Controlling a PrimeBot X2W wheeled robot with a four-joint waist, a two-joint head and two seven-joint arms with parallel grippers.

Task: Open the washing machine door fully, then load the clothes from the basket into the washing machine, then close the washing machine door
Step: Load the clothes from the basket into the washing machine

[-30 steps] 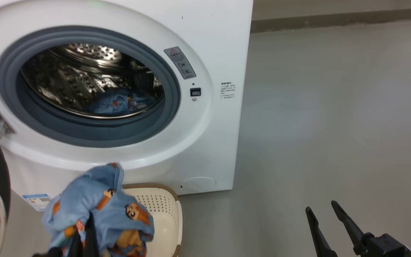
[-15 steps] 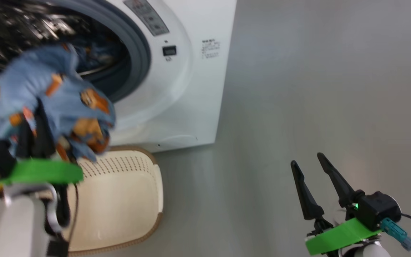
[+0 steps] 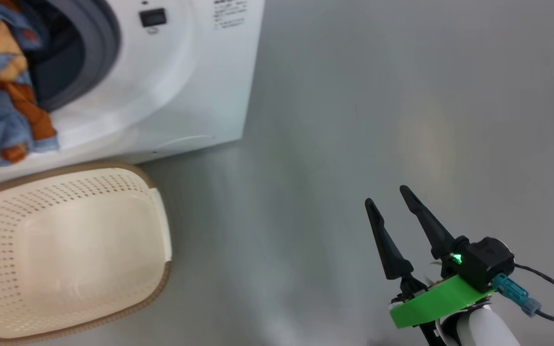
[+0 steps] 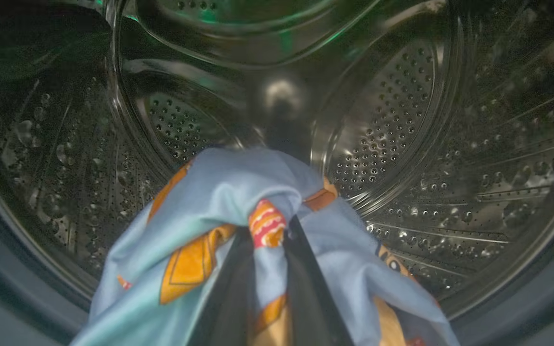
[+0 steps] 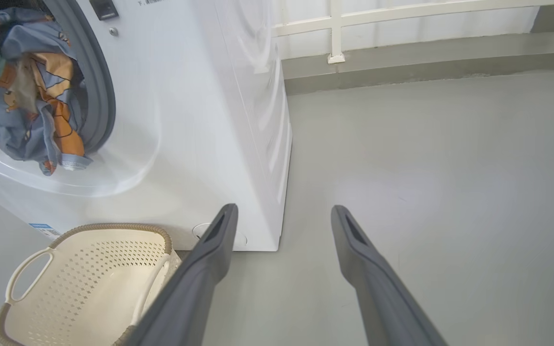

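Head view: the loading step is in hand. The clothes point(image 3: 10, 91), light blue with orange-brown print, hang bunched at the upper left edge of frame, across the grey seal point(image 3: 99, 53) at the mouth of the washing machine point(image 3: 185, 86). The basket point(image 3: 80, 192), lower left and close to the machine's front, shows a bare cream bottom. The right gripper point(image 3: 386, 196), lower right, has its fingers spread and carries nothing. Left wrist view: the left gripper point(image 4: 270, 228), bottom centre, is pinched narrow on a fold of the fabric, which drapes over both fingers. The perforated steel drum point(image 4: 402, 120) lies ahead. Next move, by my reckoning: reach deeper past the seal, let go so the bundle drops inside, then back out without snagging cloth. Right wrist view: upper left, a hem dangles outside over the machine's white front. The fabric is soft and limp, apt to trail.
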